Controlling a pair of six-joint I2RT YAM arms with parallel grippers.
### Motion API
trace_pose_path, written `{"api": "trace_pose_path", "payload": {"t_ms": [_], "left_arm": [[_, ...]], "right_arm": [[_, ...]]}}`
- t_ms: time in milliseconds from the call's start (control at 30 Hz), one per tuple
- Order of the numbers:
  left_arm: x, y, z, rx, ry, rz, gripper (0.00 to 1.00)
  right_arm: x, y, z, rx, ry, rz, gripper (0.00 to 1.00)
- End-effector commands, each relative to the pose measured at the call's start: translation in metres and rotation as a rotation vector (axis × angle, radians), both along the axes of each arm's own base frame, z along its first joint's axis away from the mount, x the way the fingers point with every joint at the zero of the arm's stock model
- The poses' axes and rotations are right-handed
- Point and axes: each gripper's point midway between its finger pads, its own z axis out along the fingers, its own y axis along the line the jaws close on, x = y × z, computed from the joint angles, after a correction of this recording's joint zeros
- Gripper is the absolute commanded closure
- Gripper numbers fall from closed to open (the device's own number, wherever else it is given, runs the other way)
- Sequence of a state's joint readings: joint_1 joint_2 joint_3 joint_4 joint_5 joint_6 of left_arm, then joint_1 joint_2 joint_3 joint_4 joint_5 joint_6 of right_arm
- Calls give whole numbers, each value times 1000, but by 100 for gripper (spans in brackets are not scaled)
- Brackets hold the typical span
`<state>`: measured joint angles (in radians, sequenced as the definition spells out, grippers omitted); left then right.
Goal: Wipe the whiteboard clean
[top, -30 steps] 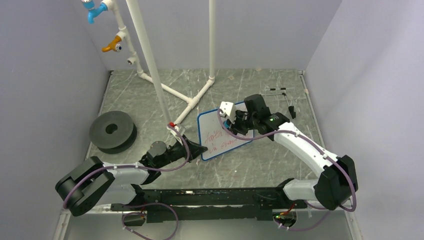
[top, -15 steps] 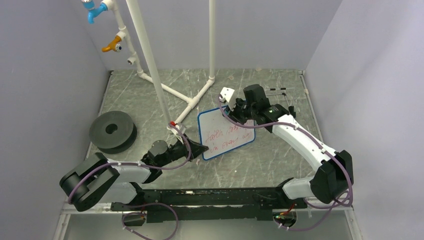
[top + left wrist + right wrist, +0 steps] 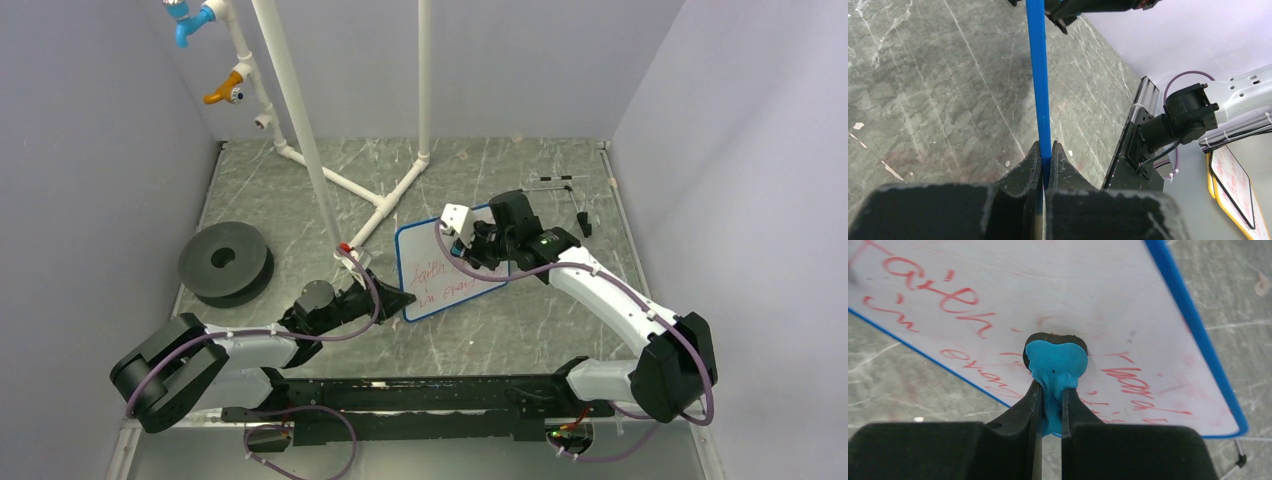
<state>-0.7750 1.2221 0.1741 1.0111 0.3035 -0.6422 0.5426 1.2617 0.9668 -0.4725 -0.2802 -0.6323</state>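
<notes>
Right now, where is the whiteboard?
In the top view the whiteboard is mid-table, just right of the white pipe frame, its left edge pinched by the left hand while the right hand presses a blue eraser on its face.

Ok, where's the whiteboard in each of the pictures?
Top external: the whiteboard sits mid-picture, between the two arms.
Left wrist: only its blue edge shows, a stripe up the middle, pinched in the left claw.
Right wrist: its white face fills the top, with the blue eraser in the right claw on it.
Shared landmark: the grey marbled table.
</notes>
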Motion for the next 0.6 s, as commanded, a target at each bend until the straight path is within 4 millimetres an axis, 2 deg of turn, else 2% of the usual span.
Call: {"api": "trace_pose_path", "payload": {"t_ms": [0, 67, 133, 200, 267, 433, 567], "left_arm": [[-13, -12, 37, -74, -144, -105, 100], [-14, -13, 37, -77, -142, -111, 100], [-14, -13, 36, -79, -138, -114, 100], [-14, -14, 36, -83, -136, -114, 100], [-14, -14, 36, -84, -136, -116, 100], [-16, -13, 37, -77, -145, -123, 100], [-16, -12, 36, -75, -148, -115, 100]], "right_arm": [[-25, 26, 5, 49, 64, 143, 100], [-14, 31, 19, 77, 44, 107, 100], [8, 28, 34, 109, 9, 13, 100], [32, 16, 47, 136, -29, -105, 100], [49, 0, 52, 128, -75, -204, 100], [56, -25, 36, 64, -113, -295, 100], [42, -33, 11, -2, -83, -254, 100]]}}
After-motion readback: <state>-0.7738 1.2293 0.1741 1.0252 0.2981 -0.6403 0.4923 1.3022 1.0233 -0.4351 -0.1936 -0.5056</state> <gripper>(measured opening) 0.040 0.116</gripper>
